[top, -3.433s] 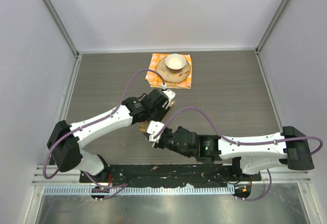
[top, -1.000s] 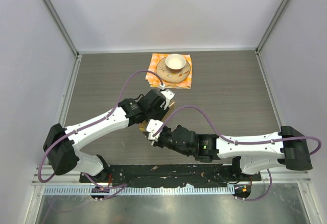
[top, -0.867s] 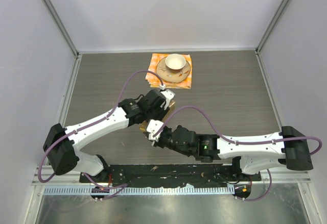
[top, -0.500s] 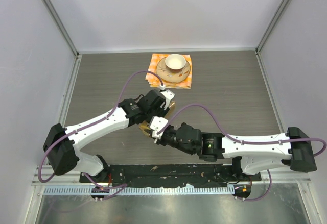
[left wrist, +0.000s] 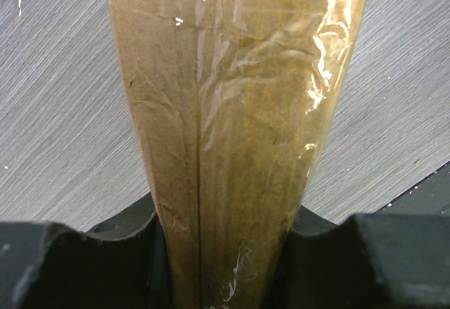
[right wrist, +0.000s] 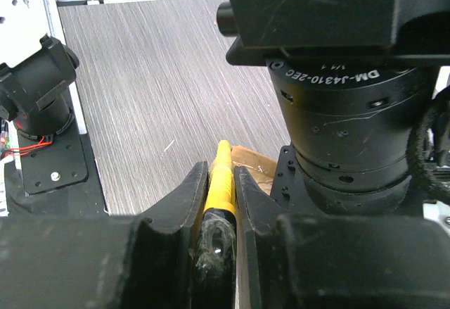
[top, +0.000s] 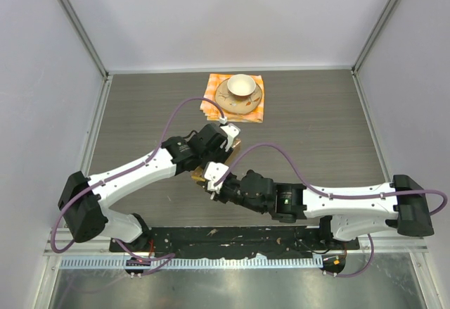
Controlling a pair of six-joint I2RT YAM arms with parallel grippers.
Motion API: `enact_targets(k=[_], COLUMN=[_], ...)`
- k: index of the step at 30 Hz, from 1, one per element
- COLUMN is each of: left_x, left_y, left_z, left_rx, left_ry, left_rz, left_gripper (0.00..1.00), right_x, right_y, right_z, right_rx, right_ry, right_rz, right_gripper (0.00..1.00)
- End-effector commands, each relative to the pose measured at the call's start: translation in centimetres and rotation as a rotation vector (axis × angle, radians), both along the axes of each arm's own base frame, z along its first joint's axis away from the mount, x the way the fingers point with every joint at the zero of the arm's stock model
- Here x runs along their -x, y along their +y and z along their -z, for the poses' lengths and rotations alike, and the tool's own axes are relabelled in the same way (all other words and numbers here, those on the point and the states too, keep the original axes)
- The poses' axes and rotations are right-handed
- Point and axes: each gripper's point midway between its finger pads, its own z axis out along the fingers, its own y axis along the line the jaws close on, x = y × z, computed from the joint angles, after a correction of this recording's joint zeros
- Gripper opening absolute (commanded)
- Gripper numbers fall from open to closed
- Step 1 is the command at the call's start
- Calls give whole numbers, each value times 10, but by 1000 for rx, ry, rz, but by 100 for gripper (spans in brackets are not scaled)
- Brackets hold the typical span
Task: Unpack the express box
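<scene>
Cup (top: 240,84) on saucer (top: 239,104), atop orange checkered cloth (top: 256,115), far side of table (top: 316,133).

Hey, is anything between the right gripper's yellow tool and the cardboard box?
Nothing visible. The left gripper clamps the box in its jaws, and the yellow tool held in the right gripper sits right beside the box's corner.

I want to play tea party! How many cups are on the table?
1. The cup sits on a saucer on the orange cloth, far middle of the table. The arms could hide another.
</scene>
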Motion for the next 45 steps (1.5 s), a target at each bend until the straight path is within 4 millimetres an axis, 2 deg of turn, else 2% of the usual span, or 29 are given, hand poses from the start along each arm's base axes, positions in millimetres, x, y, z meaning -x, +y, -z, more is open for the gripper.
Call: enact_targets(k=[1, 15, 34, 41, 45], left_x=[-1, 0, 2, 0, 0], left_y=[-4, -5, -6, -3, -3], left_z=[-16, -17, -18, -18, -19], left_rx=[57, 61, 70, 62, 65], left_ry=[-39, -35, -29, -40, -41], left_rz=[3, 5, 7, 5, 4], left_gripper=[0, 0, 0, 0, 0], right_x=[-2, -7, -11, -9, -5], right_y=[7, 5, 3, -15, -24], right_z=[-18, -7, 20, 29, 25], right_rx=[-70, -36, 54, 91, 84], right_ry=[4, -2, 17, 60, 85], right_rz=[10, 35, 55, 78, 79], right_gripper=[1, 1, 1, 1, 1])
